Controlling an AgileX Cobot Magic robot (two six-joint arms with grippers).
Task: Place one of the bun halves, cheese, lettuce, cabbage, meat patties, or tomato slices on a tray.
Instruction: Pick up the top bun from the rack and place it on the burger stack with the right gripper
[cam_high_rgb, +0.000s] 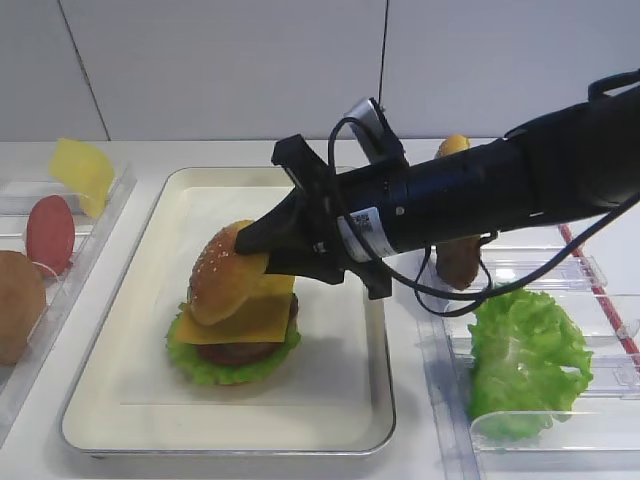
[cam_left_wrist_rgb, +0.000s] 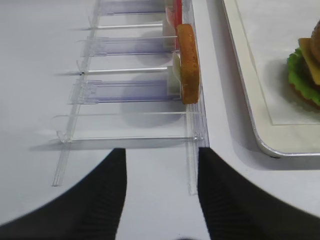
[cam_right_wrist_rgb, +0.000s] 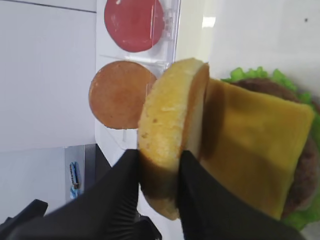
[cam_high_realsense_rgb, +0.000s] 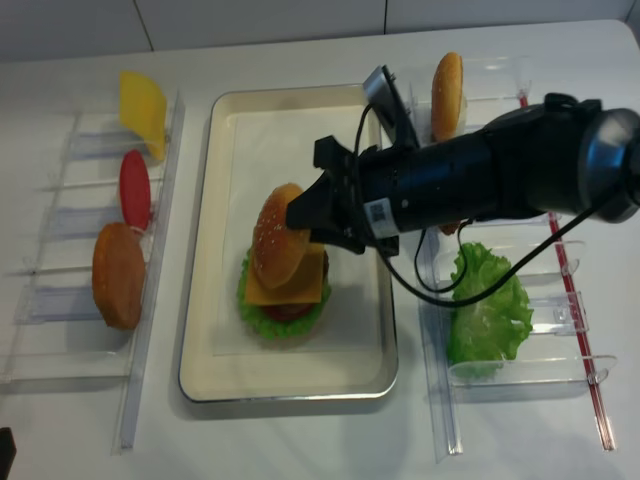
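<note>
We see the right gripper (cam_right_wrist_rgb: 159, 187) clamped on the sesame bun top (cam_right_wrist_rgb: 172, 135), tilted just above the cheese slice (cam_right_wrist_rgb: 255, 150), patty and lettuce stacked on the tray (cam_high_rgb: 370, 400). Our left gripper (cam_left_wrist_rgb: 161, 192) hangs with fingers apart beside the clear rack (cam_left_wrist_rgb: 135, 90).

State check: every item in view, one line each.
bun top: held tilted over the stack
right gripper: shut on bun top
left gripper: open, holding nothing
cheese: flat on patty
patty: on lettuce
lettuce: bottom of the stack
tray: holds the stack
spare lettuce: upright in right rack
tomato slice: upright in left rack
</note>
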